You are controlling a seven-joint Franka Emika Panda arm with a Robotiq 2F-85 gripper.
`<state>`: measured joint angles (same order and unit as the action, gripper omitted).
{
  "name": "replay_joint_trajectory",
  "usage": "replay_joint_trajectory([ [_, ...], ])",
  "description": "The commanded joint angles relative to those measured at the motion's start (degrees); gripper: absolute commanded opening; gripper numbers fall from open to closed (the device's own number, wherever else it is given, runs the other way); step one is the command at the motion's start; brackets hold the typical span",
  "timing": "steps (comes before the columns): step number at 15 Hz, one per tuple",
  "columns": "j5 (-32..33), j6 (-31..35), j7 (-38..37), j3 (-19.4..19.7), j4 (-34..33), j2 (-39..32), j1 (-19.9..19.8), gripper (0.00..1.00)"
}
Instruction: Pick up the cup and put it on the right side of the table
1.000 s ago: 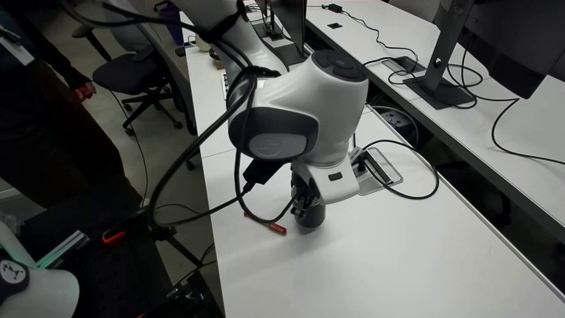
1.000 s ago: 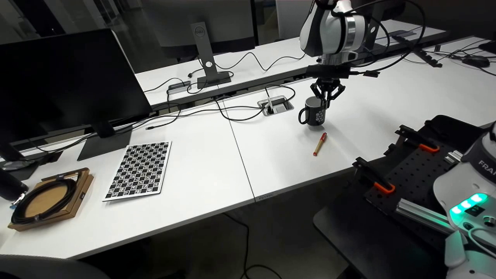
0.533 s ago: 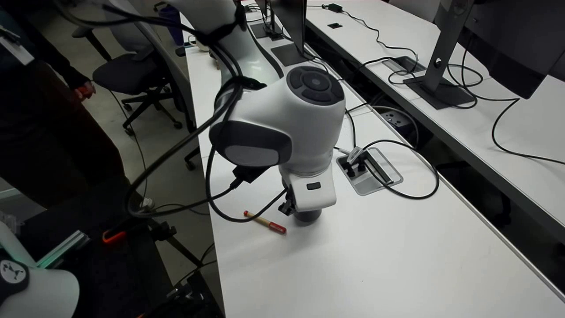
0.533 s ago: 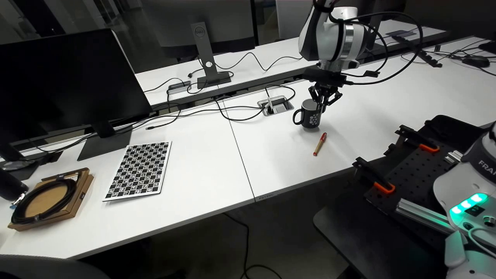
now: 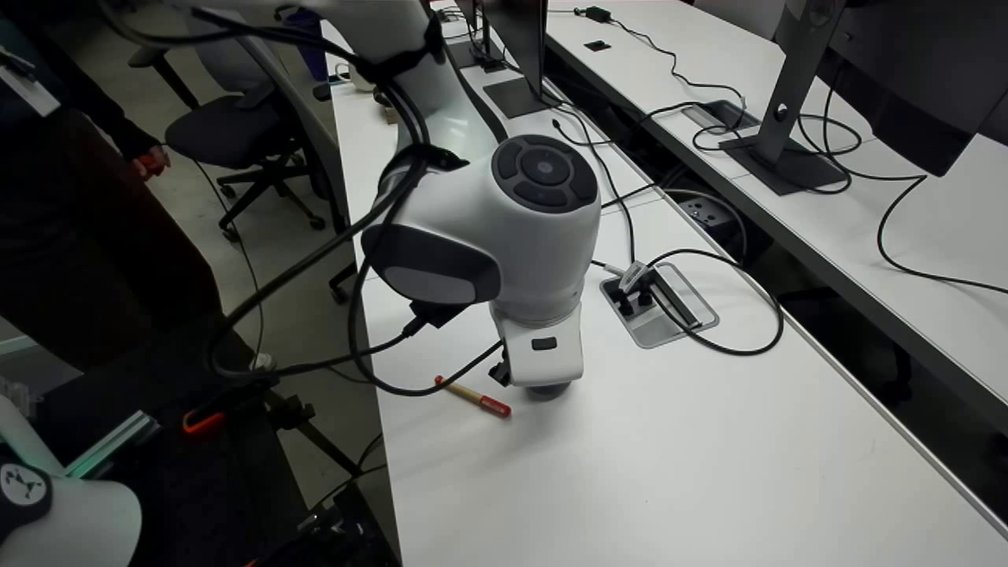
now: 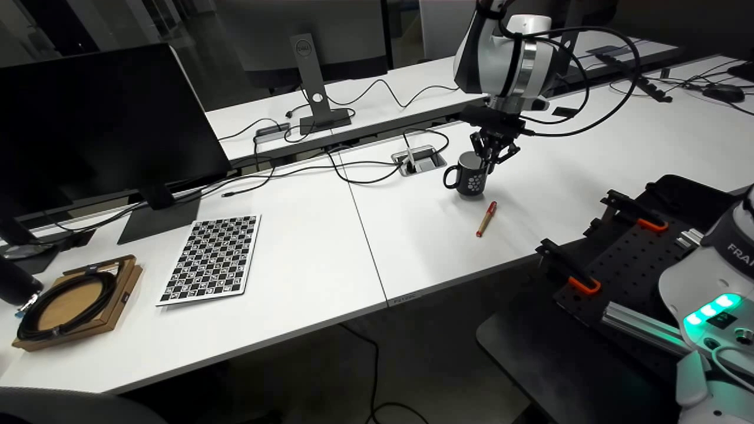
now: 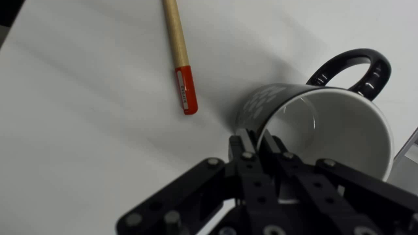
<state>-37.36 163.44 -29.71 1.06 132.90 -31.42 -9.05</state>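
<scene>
The cup (image 6: 472,178) is a dark grey mug with a light rim and a black handle. It stands nearly upright at the white table (image 6: 424,235); I cannot tell whether its base touches. In an exterior view only its lower part (image 5: 549,390) shows below the hand. In the wrist view I look into its pale inside (image 7: 343,130). My gripper (image 7: 254,133) is shut on the cup's wall, one finger inside the rim and one outside, on the side away from the handle. The gripper (image 6: 488,167) points down with the arm above it.
A red-and-wood pen (image 6: 486,219) lies close to the cup towards the table's front edge. A socket box (image 6: 419,160) with cables is behind the cup. A chequered board (image 6: 212,256), a cardboard box (image 6: 121,297) and a monitor (image 6: 106,129) stand farther along.
The gripper and the cup have moved together, left and slightly down in an exterior view, mostly in the first half second. The wrist has turned and tilted. The pen has not moved.
</scene>
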Motion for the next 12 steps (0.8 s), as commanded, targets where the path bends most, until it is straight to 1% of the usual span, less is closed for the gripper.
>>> replay_joint_trajectory([
  [1,-2.5,0.9,1.9,-0.1,0.7,0.8,-0.1,0.02],
  [12,3.0,-2.9,-1.2,4.9,-0.9,-0.9,5.0,0.02],
])
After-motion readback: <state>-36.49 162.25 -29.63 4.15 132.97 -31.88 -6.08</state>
